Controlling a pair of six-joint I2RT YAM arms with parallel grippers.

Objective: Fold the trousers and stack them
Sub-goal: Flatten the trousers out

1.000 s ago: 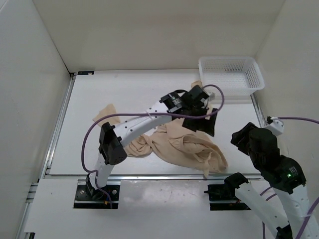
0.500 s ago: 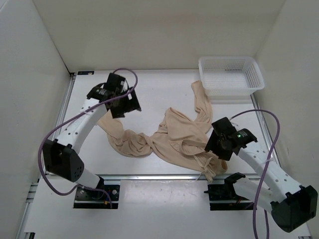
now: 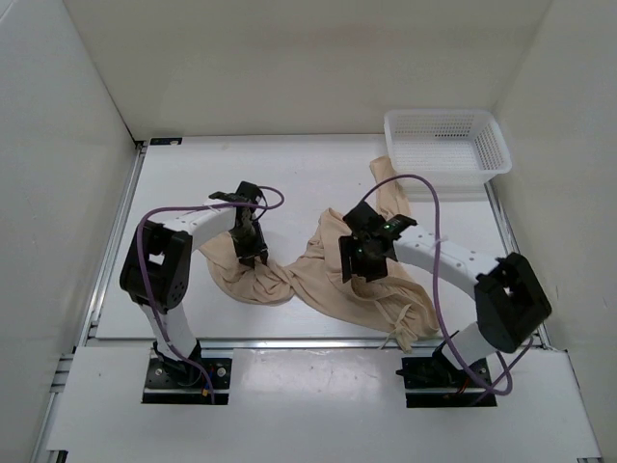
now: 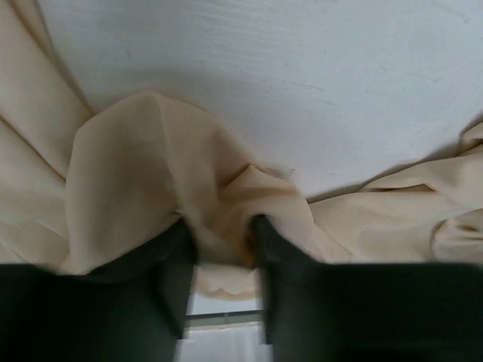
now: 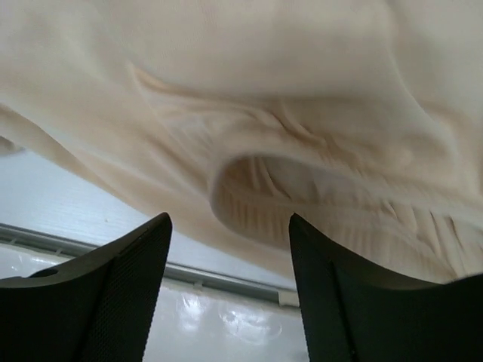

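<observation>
trousers lie crumpled mid-tabletop. left pincer pinches a thin fold; right pincer is spread over the waistband. risk: the shallow pinch slips, or lifting drags the bunched cloth.

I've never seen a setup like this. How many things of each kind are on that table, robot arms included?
trousers, beige: 1
basket, white: 1
robot arms: 2, the left arm and the right arm
total: 4
</observation>
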